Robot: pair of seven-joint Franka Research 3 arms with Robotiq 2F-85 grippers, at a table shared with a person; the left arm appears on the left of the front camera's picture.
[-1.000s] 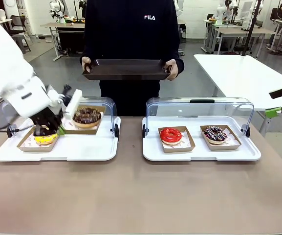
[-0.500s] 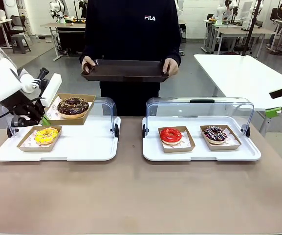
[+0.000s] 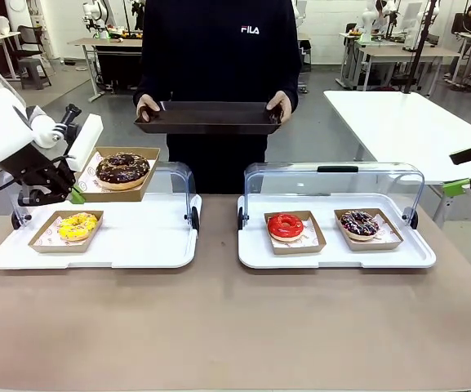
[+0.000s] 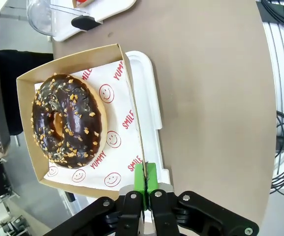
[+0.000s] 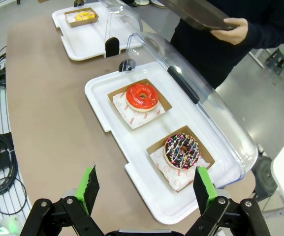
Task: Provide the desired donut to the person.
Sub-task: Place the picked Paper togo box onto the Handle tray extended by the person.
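Gripping one wall of an open cardboard box (image 4: 125,73) between pads pressed narrowly together, the left gripper (image 4: 145,178) holds that box in the air at the left end of the table (image 3: 219,327). Inside the box, on paper printed with red smiley faces, lies the chocolate donut (image 4: 65,120) with pale nut crumbs on its glaze. In the front view the box sits roughly level, clear of the left white tray (image 3: 129,245) beneath it and just in front of that tray's raised clear lid (image 3: 179,181).

On the left white tray, near its left end, a second cardboard box (image 3: 43,239) carries the yellow donut (image 3: 77,225).

The right white tray (image 3: 333,255) has its own clear cover (image 3: 333,184) swung up at the back. Two more boxes stand side by side on it, each with one donut: the red-glazed donut (image 3: 285,225) on the left and the sprinkled donut (image 3: 358,222) on the right.

At the far side of the table the person (image 3: 219,49) stands holding a dark serving tray (image 3: 209,122) level at waist height, one hand (image 3: 147,106) at each end. It is well apart from the raised box.

The right gripper (image 5: 145,184) hangs with its fingers spread wide and nothing between them, over the table edge beside the right white tray.
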